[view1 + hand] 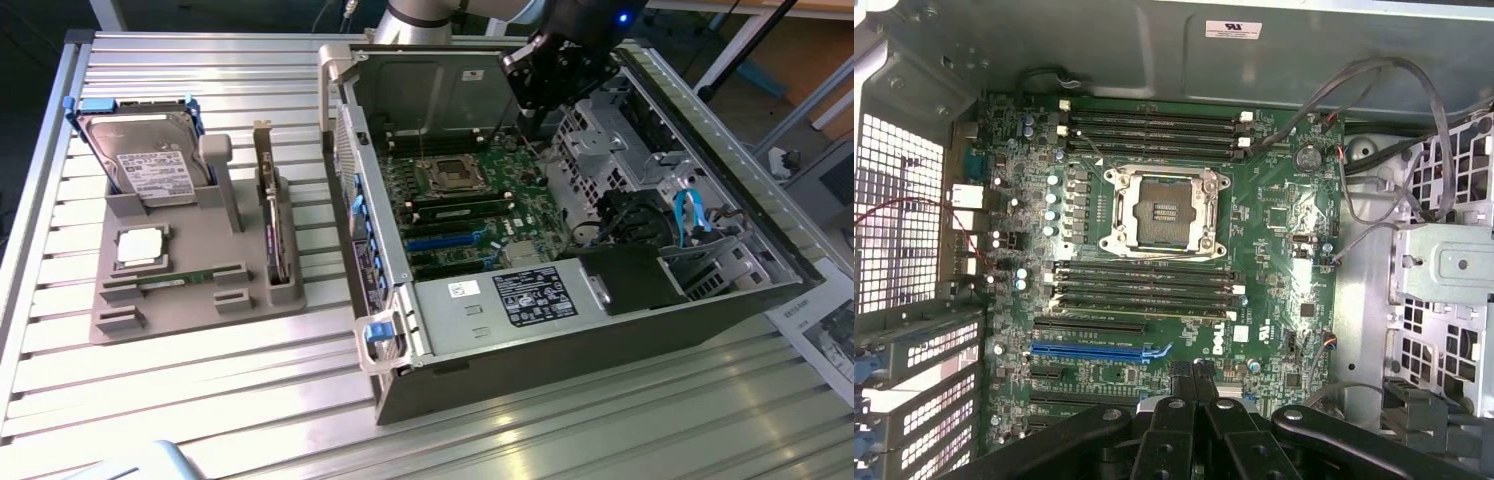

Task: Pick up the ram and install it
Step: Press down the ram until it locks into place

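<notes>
The ram [180, 279], a slim green stick, lies in a slot near the front of the grey holder [200, 310] on the exterior view's left. My gripper [538, 100] hangs over the back of the open computer case [534, 330], far from the ram. In the wrist view its black fingers [1172, 405] meet above the motherboard [1274, 220], and my gripper [1194, 378] is shut with nothing in it. Long memory slots [1144, 285] run beside the empty processor socket [1157, 210]. One slot shows a pale green edge along it.
The holder also carries a hard drive [147, 160], a square silver processor chip [140, 245] and an upright expansion card [274, 230]. Inside the case are drive cages [601, 130], loose cables [687, 215] and a blue-latched card slot [1099, 352]. Everything stands on a ribbed metal table [200, 400].
</notes>
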`<state>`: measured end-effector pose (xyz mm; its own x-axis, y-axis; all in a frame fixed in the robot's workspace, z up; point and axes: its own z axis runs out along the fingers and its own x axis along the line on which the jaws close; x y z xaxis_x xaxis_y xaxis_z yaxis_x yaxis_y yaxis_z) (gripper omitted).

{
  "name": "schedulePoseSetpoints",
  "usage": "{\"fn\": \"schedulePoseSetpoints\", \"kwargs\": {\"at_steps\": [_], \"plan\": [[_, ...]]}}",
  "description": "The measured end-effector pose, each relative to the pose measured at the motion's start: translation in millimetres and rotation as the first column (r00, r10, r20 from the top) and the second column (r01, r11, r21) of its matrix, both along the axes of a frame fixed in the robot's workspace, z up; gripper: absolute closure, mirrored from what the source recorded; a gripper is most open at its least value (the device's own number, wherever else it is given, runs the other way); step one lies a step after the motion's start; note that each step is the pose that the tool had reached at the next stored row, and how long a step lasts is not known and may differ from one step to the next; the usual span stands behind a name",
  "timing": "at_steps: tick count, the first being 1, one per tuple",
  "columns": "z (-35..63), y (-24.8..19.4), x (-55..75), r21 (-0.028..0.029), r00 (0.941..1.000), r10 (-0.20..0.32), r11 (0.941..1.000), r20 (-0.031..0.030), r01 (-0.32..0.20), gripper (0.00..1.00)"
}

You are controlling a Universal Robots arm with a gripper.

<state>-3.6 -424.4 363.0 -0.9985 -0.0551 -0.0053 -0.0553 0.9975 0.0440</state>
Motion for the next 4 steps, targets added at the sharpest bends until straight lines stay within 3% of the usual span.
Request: {"fn": "schedulePoseSetpoints", "kwargs": {"at_steps": [4], "plan": [[0.0,0.0,-0.1,0.0001,1.0,0.0,1.0,0.0001,0.0,0.9]]}}
